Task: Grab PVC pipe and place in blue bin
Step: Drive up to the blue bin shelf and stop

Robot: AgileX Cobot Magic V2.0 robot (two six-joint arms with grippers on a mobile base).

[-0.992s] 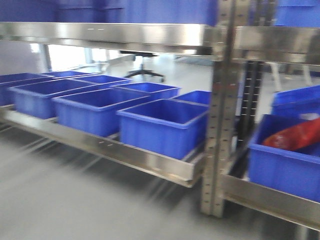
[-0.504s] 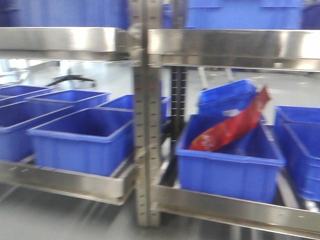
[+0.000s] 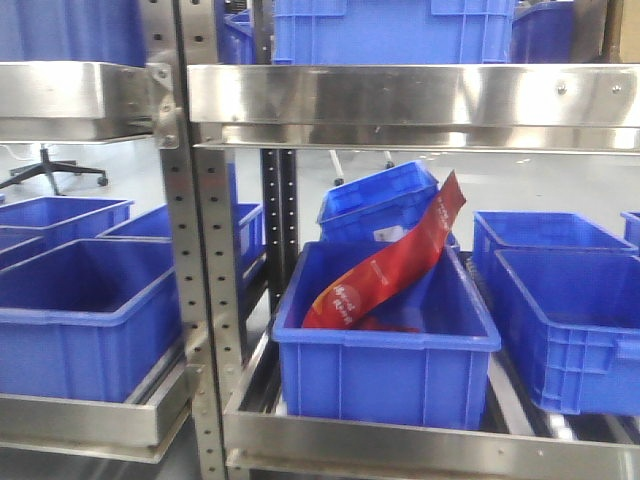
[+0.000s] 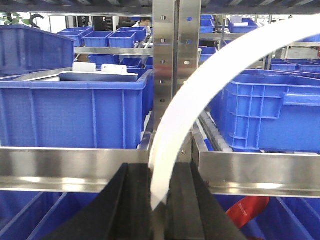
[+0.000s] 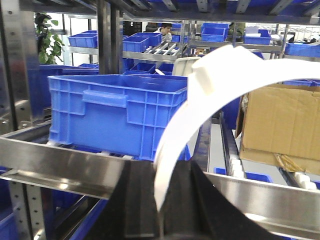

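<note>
A flat band (image 4: pixel 190 100) sat pinched at its lower end between the black fingers of the left gripper (image 4: pixel 160 175), its white arc sweeping up and off to the right, clear of the rack. The right gripper (image 5: pixel 162 172) was clamped the same way on a second flat band (image 5: pixel 195 105), which had a flat tab at the top of its curve.

Just beyond the left gripper ran a steel shelf rail (image 4: pixel 75 170). A steel upright (image 4: pixel 170 60) rose behind the band, with a smooth-walled bin (image 4: pixel 70 115) left of it and a ribbed bin (image 4: pixel 270 115) to its right. Past the right gripper, a handled bin (image 5: pixel 117 112) stood at the front edge of its shelf, and a cardboard box (image 5: pixel 280 125) stood to the right of it.

In the front view neither gripper showed. A blue bin (image 3: pixel 385 375) stood at the front edge of the lower shelf, holding a red packet (image 3: pixel 385 270) that leaned up over its back right corner. A tilted bin (image 3: pixel 375 200) sat behind it. More bins flanked it, one beyond the perforated post (image 3: pixel 195 300) on the left (image 3: pixel 85 330) and one on the right (image 3: pixel 570 330). Far off at the left stood an office chair (image 3: pixel 50 170).
</note>
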